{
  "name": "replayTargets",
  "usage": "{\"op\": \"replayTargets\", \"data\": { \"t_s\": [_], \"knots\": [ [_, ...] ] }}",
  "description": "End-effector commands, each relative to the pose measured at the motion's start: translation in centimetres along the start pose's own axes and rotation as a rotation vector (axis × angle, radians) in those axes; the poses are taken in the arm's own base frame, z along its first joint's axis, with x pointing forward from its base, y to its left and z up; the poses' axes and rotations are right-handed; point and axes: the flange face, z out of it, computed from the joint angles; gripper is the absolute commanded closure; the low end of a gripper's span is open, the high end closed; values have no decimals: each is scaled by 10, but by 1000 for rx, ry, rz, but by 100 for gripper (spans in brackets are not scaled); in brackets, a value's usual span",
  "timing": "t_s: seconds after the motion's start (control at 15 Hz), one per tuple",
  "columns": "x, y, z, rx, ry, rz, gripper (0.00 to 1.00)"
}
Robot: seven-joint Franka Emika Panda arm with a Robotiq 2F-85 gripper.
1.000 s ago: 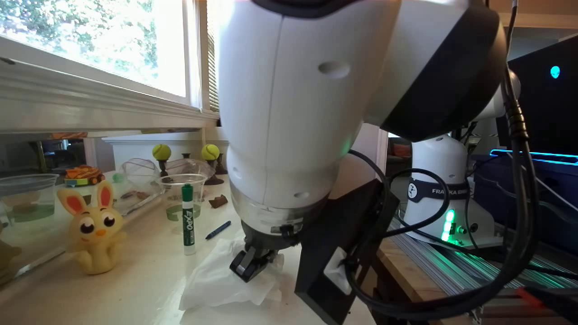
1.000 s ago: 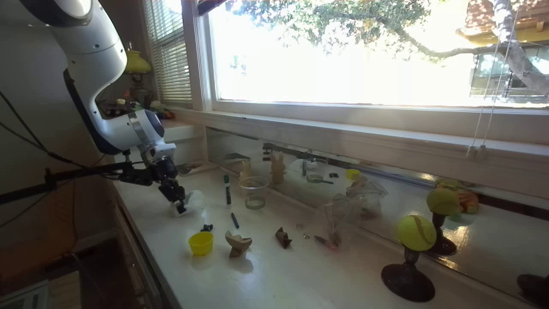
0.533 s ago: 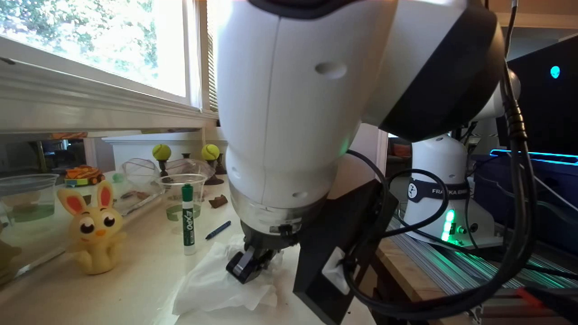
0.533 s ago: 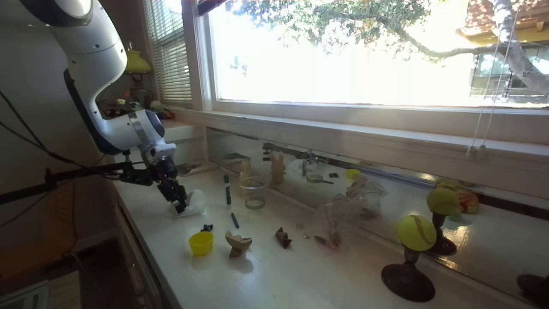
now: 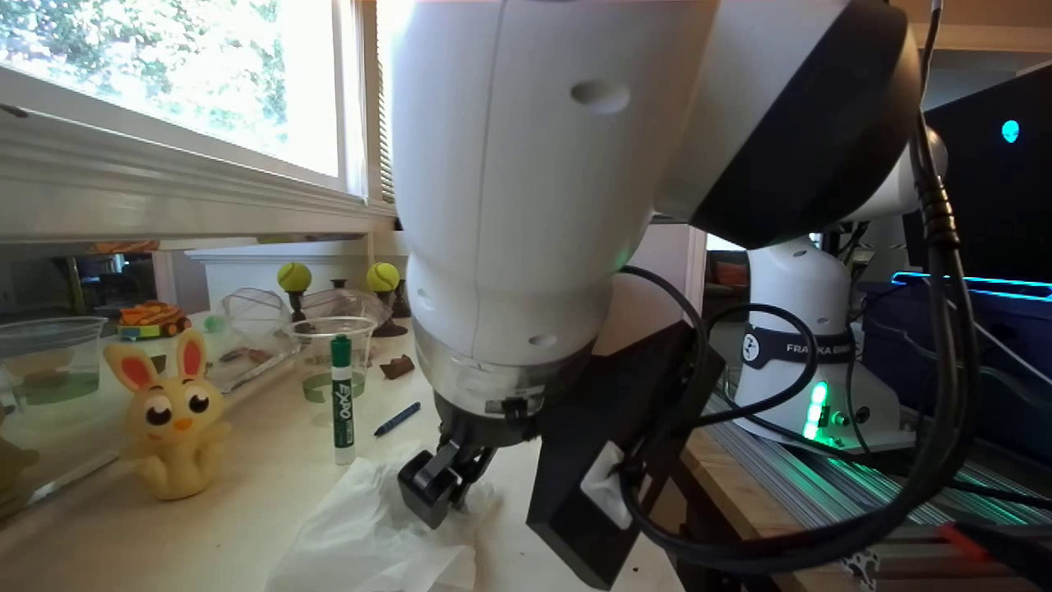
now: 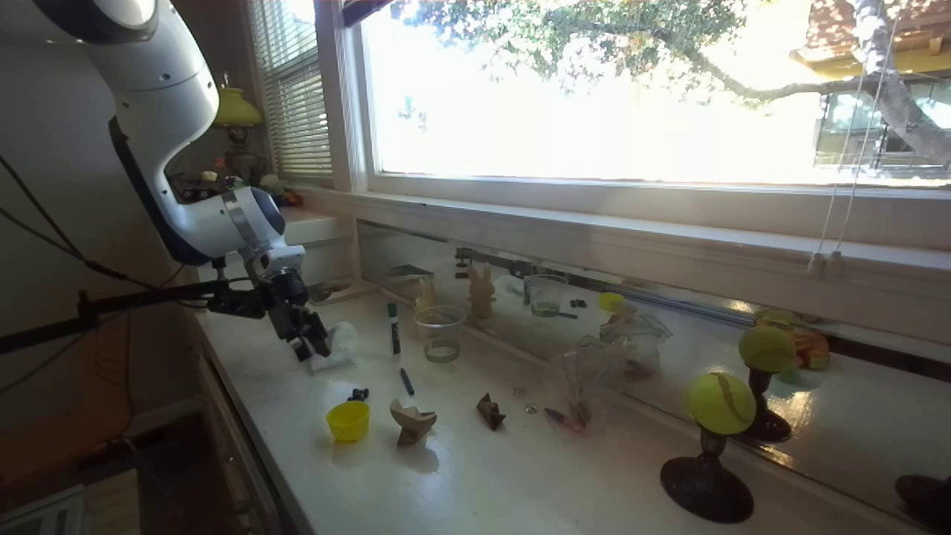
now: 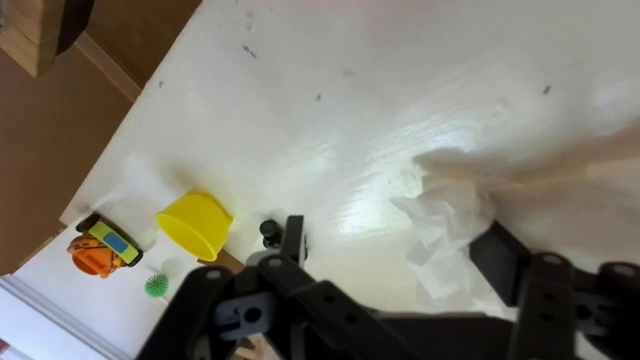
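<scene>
Tissue: crumpled, on wht. counter, nr 1 jaw in wrist view; contact unclear.
Gripper: released, jaws wide apart, close by tissue.
Marker: upright, grn. cap, nr tissue.
Pen: lying nr marker.
Tub: clear, beside marker.
Cup: yel., w/ blk. bit just behind.

Daylight burns out the window in an exterior view, dim at left. In the wrist view, glare streaks the tabletop; the claw looks soft.
</scene>
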Motion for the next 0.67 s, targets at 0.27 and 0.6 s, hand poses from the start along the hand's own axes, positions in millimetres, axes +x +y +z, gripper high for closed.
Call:
{"op": "replayTargets", "data": {
  "t_s": [0.27,0.6],
  "knots": [
    [28,41,-57,-36,-12,52,0],
    [51,83,-107,102,-110,-15,0]
  ]
}}
